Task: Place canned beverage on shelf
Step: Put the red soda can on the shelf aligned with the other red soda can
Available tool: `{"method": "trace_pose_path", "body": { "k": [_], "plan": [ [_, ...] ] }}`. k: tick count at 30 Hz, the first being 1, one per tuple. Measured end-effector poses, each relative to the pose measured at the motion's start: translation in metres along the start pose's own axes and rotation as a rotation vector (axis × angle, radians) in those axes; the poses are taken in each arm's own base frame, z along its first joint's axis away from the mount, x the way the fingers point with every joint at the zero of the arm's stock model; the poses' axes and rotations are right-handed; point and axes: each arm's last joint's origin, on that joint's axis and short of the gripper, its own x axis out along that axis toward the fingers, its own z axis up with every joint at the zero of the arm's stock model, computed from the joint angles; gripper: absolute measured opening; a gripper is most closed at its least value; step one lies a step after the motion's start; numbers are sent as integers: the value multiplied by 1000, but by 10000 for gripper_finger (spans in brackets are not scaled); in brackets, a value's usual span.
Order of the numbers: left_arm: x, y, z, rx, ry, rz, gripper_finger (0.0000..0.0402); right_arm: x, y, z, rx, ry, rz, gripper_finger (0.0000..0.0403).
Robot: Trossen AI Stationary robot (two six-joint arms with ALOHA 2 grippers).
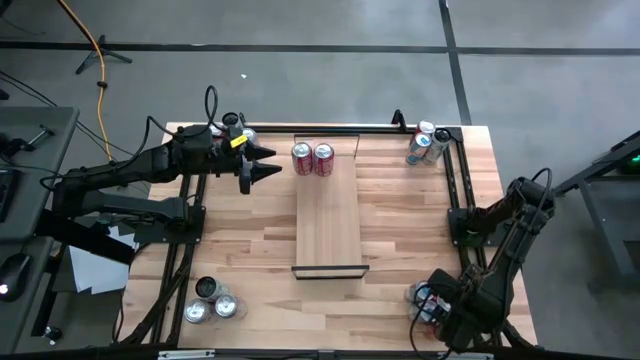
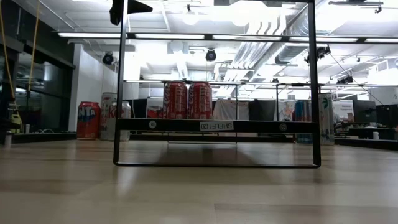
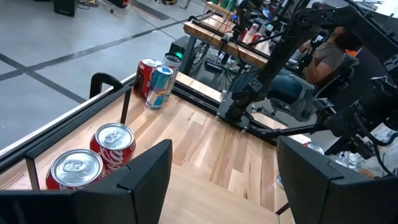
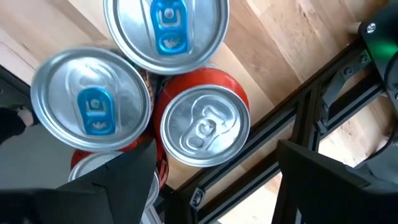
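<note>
The shelf [image 1: 328, 215] is a pale board with black rails, lying mid-table. Two red cans [image 1: 302, 158] [image 1: 324, 158] stand upright on its far end; they also show in the low view [image 2: 188, 99]. My left gripper [image 1: 262, 165] hovers open just left of them, pointing toward the table's right, and its wrist view shows the cans [image 3: 93, 158] beside its fingers. At the near right corner my right gripper [image 4: 214, 186] points down, open, over a cluster of upright cans. Its fingers stand on either side of a red can with a silver tab [image 4: 205, 127], above its top.
Two blue-tabbed cans [image 4: 93, 99] [image 4: 165, 31] crowd the red one. More cans stand at the far right corner [image 1: 425, 145] and the near left corner [image 1: 212, 300]. A black frame rail [image 4: 280, 149] runs close beside the right gripper. A seated person [image 3: 326, 56] shows beyond the table.
</note>
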Motion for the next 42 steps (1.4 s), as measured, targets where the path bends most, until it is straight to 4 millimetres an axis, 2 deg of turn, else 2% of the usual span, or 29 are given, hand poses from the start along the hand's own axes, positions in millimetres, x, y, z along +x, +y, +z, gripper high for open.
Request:
{"method": "trace_pose_path", "body": {
  "k": [26, 33, 42],
  "plan": [
    [0, 0, 0, 0, 0, 0, 239, 0, 1, 0, -38, -1, 15, 316],
    [0, 0, 0, 0, -1, 0, 239, 19, -2, -1, -65, 51, -19, 316],
    [0, 0, 0, 0, -2, -1, 239, 11, -10, 1, -67, 12, 12, 316]
  ]
}}
